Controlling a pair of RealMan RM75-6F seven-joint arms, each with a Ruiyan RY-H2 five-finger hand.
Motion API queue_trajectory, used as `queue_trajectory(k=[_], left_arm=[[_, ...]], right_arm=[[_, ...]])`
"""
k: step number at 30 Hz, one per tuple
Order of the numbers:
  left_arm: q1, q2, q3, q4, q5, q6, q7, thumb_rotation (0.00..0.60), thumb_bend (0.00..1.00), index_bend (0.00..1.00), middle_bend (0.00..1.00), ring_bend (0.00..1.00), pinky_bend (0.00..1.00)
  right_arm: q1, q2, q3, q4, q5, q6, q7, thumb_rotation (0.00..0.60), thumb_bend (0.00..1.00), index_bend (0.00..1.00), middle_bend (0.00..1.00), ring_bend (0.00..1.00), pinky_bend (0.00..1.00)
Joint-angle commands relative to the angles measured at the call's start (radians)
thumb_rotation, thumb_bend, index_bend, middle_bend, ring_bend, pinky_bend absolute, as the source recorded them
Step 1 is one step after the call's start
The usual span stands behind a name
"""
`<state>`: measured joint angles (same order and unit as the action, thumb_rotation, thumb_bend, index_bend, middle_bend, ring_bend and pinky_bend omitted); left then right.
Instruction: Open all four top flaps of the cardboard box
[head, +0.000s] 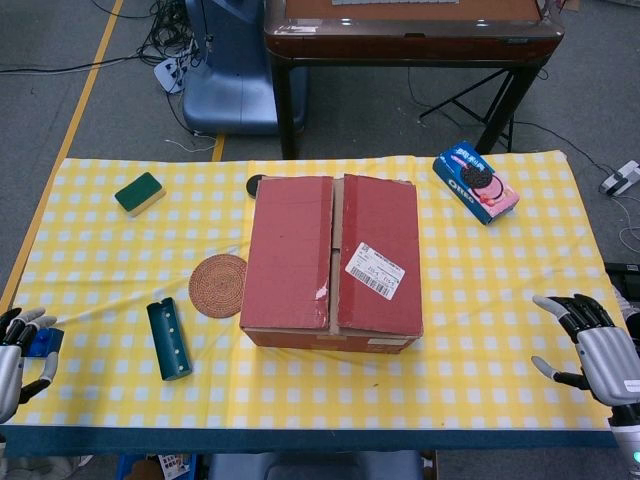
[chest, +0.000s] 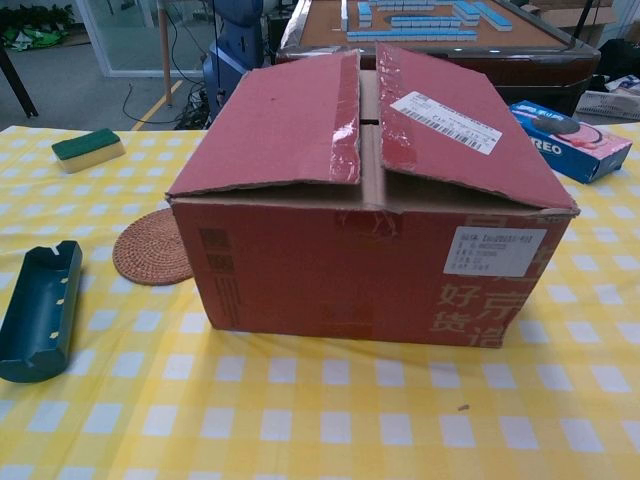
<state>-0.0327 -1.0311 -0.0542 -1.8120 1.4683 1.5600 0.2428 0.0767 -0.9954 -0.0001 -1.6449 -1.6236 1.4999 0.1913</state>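
The left hand (head: 18, 352) and right hand (head: 598, 350) hang at the table's near corners, fingers spread, holding nothing, both well apart from the cardboard box (head: 333, 262). The box sits mid-table, its top flaps (chest: 300, 120) lying nearly closed, contents hidden. Left of the box lies an empty green tray (head: 168, 338); behind its right, an Oreo pack (head: 476, 181).

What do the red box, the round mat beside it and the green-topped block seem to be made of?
The box looks like corrugated cardboard with a matte red print; bare brown board shows at the flap edges. The round mat seems to be woven rattan or straw, judging by its coiled brown rings. The block is probably a foam sponge: a yellow body under a rough green scouring layer.
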Motion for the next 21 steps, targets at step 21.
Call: queue_trajectory(k=[21], left_arm=[[0.003,-0.024,0.014,0.027,-0.001,-0.016,-0.019,0.6,0.43,0.35,0.22,0.13,0.0]], right_arm=[[0.009,0.014,-0.004,-0.006,-0.021,-0.004,0.006,0.6,0.14,0.18,0.22,0.17,0.12]])
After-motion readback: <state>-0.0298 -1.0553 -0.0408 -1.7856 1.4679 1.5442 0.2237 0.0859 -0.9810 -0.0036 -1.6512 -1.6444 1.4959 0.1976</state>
